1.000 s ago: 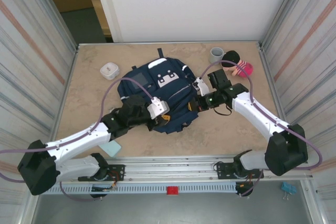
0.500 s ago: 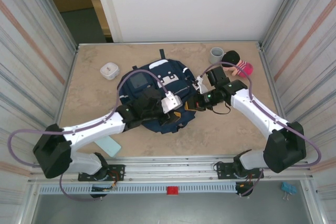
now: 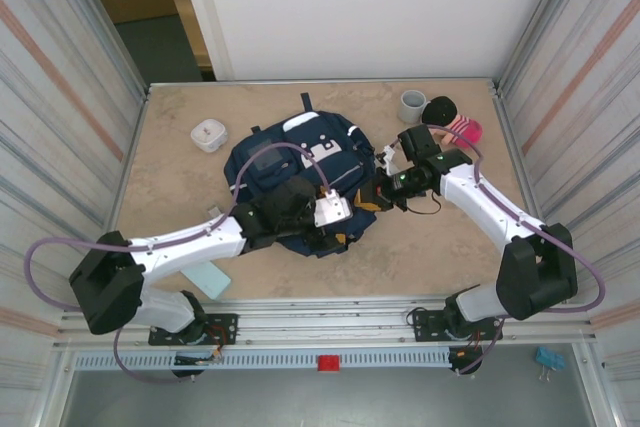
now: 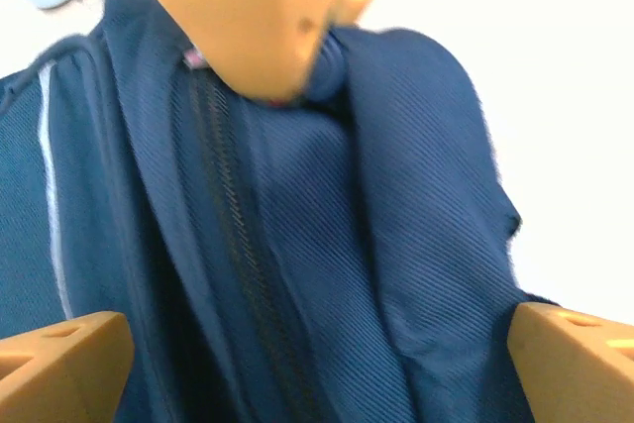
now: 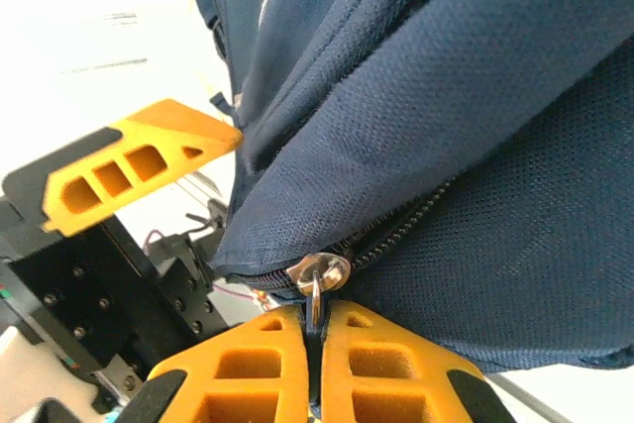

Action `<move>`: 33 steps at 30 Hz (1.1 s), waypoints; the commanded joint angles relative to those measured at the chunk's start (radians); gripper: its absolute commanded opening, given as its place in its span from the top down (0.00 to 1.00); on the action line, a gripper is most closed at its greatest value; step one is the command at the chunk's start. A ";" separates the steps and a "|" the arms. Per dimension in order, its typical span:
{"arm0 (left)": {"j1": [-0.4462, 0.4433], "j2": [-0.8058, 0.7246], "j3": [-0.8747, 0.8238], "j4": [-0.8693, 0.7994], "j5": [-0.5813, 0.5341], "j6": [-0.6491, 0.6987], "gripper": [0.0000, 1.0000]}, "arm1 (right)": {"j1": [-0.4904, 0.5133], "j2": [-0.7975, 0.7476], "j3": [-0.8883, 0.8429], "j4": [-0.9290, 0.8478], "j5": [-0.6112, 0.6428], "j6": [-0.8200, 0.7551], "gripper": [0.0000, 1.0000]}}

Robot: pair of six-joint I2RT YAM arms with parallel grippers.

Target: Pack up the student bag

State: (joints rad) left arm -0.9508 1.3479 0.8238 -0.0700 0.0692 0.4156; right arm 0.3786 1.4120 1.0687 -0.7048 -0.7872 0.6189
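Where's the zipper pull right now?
Right wrist view: the zipper pull is pinched in the shut right gripper, on the right side of the student bag.

The student bag (image 3: 300, 162) lies at the middle of the table (image 3: 170, 177), with a small box (image 3: 208, 134) beside its far-left corner, a cup (image 3: 412, 104) and a doll to its far right, and a flat card (image 3: 208, 278) near-left.

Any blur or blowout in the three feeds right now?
Left wrist: student bag soft with blur, background blown white. Right wrist: zipper pull sharp, background washed out. Top external: even light, crisp, no glare.
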 commanded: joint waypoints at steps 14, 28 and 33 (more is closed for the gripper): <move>0.007 -0.177 -0.133 0.329 0.089 -0.225 0.06 | 0.029 -0.072 -0.042 0.160 -0.003 0.183 1.00; -0.041 -0.059 -0.085 0.233 0.081 -0.077 0.35 | 0.075 -0.109 -0.046 0.199 0.019 0.253 1.00; -0.067 -0.035 -0.099 0.232 0.122 -0.034 0.74 | 0.062 -0.111 -0.047 0.142 0.071 0.206 1.00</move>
State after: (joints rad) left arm -0.9977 1.3121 0.7151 0.1837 0.1593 0.3428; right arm 0.4465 1.3396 1.0222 -0.5690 -0.7246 0.8368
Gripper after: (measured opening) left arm 0.292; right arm 0.079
